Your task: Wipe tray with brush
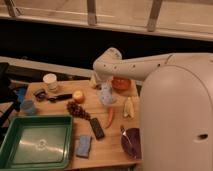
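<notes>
Green tray at the near-left corner of the tabletop. Just beyond it lies the brush, flat. Its long axis runs across the view, head toward the left, handle tip pointing at the round orange fruit. Farther right, the gripper hangs over the tabletop, fingers released and empty. Risk: a reach for the slim handle could knock the fruit, the grapes or the white cup, which crowd it.

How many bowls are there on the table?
2. An orange bowl sits near the far edge of the table, just right of the gripper. A purple bowl is at the near right corner. The arm may hide others.
</notes>
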{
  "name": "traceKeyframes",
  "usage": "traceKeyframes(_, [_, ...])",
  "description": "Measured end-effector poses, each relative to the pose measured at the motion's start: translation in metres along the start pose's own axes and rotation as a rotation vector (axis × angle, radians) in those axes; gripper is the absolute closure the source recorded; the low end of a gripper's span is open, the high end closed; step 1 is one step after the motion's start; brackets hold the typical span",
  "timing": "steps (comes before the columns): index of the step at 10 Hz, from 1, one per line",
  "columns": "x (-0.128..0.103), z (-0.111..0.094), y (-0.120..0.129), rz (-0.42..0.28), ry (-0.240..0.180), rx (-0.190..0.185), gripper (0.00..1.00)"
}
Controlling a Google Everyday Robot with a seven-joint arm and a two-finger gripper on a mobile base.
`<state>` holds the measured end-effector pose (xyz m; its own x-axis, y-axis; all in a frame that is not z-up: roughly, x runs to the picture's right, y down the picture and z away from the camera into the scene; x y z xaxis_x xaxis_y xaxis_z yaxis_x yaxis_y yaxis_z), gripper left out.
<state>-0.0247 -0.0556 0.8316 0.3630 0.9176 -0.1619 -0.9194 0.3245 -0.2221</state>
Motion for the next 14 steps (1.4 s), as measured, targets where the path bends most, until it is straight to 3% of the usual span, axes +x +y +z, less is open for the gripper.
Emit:
traceKeyframes(3, [-0.043,-0.007,0.051,-0.142,-0.069,-0.041,0.20])
traceKeyframes(5, [-0.068,-0.009,0.102,-0.289,-0.104,-0.087,0.20])
traceKeyframes(6, [-0.075,-0.009,0.118,-0.336,-0.110,-0.104,0.20])
traceKeyframes(9, [-0.091,-0.007,0.188,-0.489,-0.106,-0.213,0.20])
traceKeyframes(12, [-0.093,-0.007,0.193,-0.507,-0.105,-0.221,0.20])
traceKeyframes(14, [-0.091,0.001,0.193,-0.508,-0.082,-0.228,0.20])
